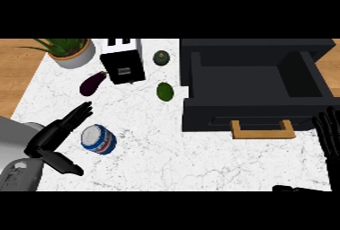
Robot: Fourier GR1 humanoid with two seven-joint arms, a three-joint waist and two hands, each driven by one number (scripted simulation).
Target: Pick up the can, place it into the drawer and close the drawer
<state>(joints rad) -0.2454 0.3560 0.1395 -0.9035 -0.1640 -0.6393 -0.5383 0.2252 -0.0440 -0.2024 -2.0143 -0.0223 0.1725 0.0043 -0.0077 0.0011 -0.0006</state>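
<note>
So the can (98, 139) is sitting on the white marble worktop (172, 152), lying a bit tilted with its silvery top facing up, blue and white label showing. The left robot hand (56, 134) is right next to it, on the can's left side, fingers stretched out straight past the can's upper edge and the thumb sticking out below the can. The hand is spread wide, not wrapped around anything; whether it's actually touching the can is hard to tell, but it's super close.

Well off to the can's right is the black drawer (256, 90), pulled open, wooden handle (263, 130) facing the front. The right robot hand (328, 134) is further right still, past the handle, at the edge of view, fingers straight and relaxed.

Above the can: an eggplant (92, 83), a toaster (123, 60), a potted plant (68, 50), plus two green fruits (165, 91) between the toaster and drawer.
</note>
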